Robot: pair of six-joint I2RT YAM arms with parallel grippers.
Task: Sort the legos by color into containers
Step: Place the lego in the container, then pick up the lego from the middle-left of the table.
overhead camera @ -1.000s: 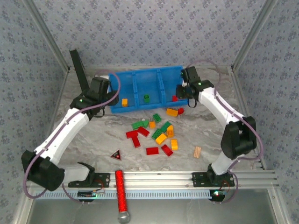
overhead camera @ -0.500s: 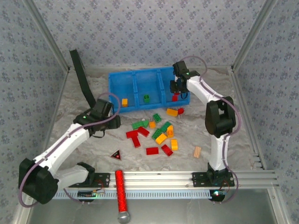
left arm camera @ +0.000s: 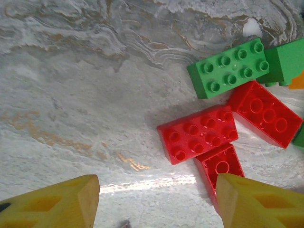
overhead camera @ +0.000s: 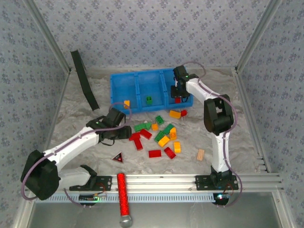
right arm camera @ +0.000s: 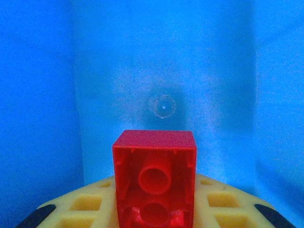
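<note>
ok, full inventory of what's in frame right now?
bin: one, blue, three compartments, far side of table
orange brick: one, left compartment
green brick: one, middle compartment
red brick: one, held at right compartment
loose bricks: about fifteen, red, green, yellow-orange, on table in front of bin
wooden piece: one, tan, ridged, right of loose bricks
triangle: one, dark, red-edged, left of loose bricks
cylinder: one, red, silver end, near rail
strip: one, black, far left
left fingers: yellow, open, by red loose bricks
right fingers: yellow, shut on red brick
</note>
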